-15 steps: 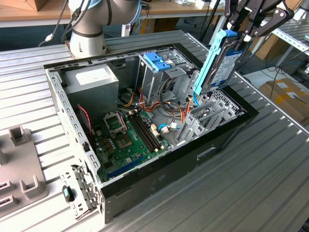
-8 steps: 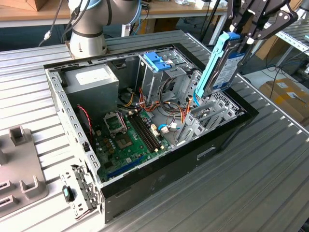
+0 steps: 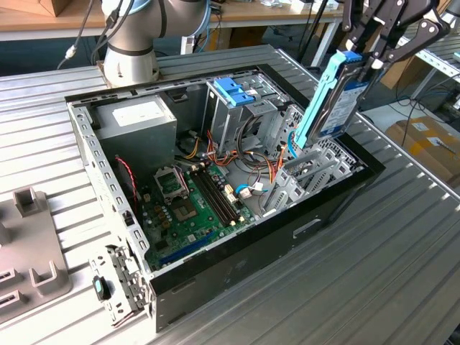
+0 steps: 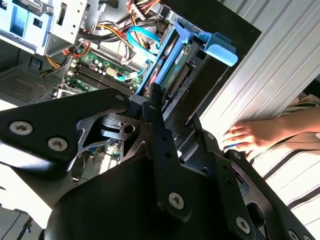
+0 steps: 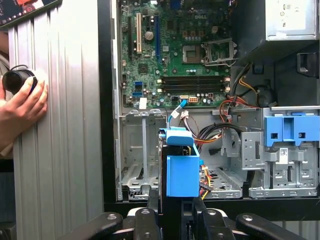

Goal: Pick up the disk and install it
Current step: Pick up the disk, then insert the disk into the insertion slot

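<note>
The disk [image 3: 334,97], a grey drive in a light-blue carrier rail, hangs tilted on edge over the open computer case [image 3: 237,262], at the end on the exterior view's right. My gripper [image 3: 365,59] is shut on its upper end. In the second wrist view the black fingers [image 4: 156,107] clamp the disk [image 4: 172,65], whose blue tab points toward the case wall. The first wrist view has the disk's blue carrier [image 5: 182,172] edge-on in the gripper [image 5: 172,200], above the empty metal drive bay [image 5: 142,150].
Inside the case are the green motherboard [image 3: 194,205], a grey power supply [image 3: 136,118], a tall drive cage with a blue latch [image 3: 233,90] and loose cables. A person's hand [image 5: 22,102] rests on the ribbed table beside the case. Grey fixtures [image 3: 29,244] lie at the exterior view's left.
</note>
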`<state>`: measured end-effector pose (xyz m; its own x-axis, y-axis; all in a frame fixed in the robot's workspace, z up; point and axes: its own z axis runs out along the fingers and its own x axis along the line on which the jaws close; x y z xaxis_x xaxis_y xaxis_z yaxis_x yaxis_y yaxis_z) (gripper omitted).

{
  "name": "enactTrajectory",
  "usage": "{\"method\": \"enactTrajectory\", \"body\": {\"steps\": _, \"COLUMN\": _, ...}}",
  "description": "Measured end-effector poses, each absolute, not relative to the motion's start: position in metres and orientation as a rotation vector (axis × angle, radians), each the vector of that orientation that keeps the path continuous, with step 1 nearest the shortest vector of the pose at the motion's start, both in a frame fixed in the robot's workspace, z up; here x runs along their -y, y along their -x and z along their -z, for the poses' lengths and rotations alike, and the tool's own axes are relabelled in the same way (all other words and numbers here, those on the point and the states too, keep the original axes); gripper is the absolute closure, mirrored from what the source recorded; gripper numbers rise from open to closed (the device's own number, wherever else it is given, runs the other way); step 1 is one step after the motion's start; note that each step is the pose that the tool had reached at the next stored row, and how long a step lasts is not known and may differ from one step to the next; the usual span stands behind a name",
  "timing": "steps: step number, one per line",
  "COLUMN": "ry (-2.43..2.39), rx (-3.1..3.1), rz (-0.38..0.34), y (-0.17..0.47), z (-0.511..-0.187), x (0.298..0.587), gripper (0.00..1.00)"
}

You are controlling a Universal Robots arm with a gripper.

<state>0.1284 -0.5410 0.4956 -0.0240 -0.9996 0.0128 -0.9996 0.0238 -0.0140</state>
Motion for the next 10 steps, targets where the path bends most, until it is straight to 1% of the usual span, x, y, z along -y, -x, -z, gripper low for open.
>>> {"method": "enactTrajectory", "body": {"steps": 10, "ry": 2.194, "rx": -2.247, "rz": 0.030, "y": -0.1283, "z": -0.4938, "x": 0.5415, "gripper": 0.65}}
